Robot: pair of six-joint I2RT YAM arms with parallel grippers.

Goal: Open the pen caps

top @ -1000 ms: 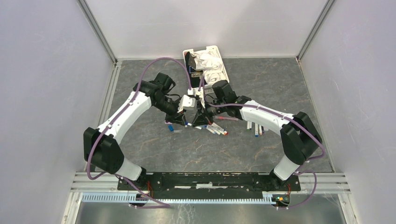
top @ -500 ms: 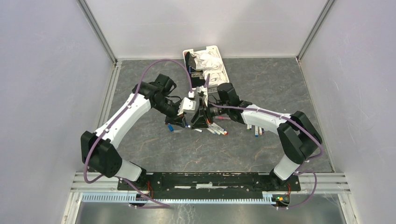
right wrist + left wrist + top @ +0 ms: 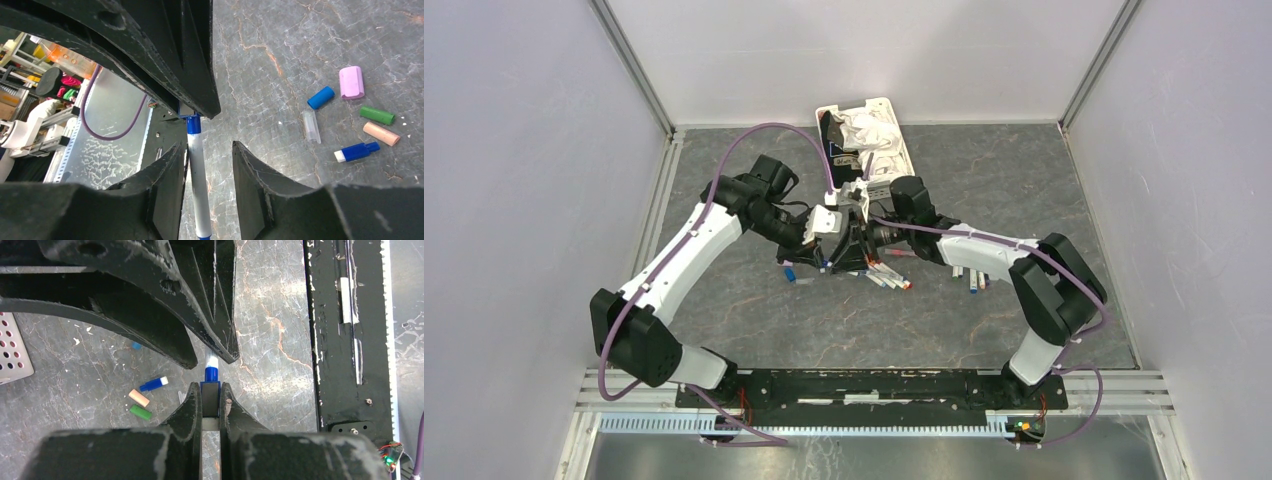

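Three loose caps [image 3: 140, 412]: blue-and-white, peach and green, on the desk [image 3: 75, 370], lower left of the left wrist view.
Left gripper [image 3: 210, 396]: clamped tight on the blue cap [image 3: 210, 374], bottom centre.
Pen [image 3: 196, 170]: white barrel running from that cap.
Right gripper [image 3: 207, 150]: about half open, fingers either side of the barrel, not clamping.

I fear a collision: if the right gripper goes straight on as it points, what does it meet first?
Probably the left gripper, which faces it tip to tip and grips the pen cap; depth is unclear.
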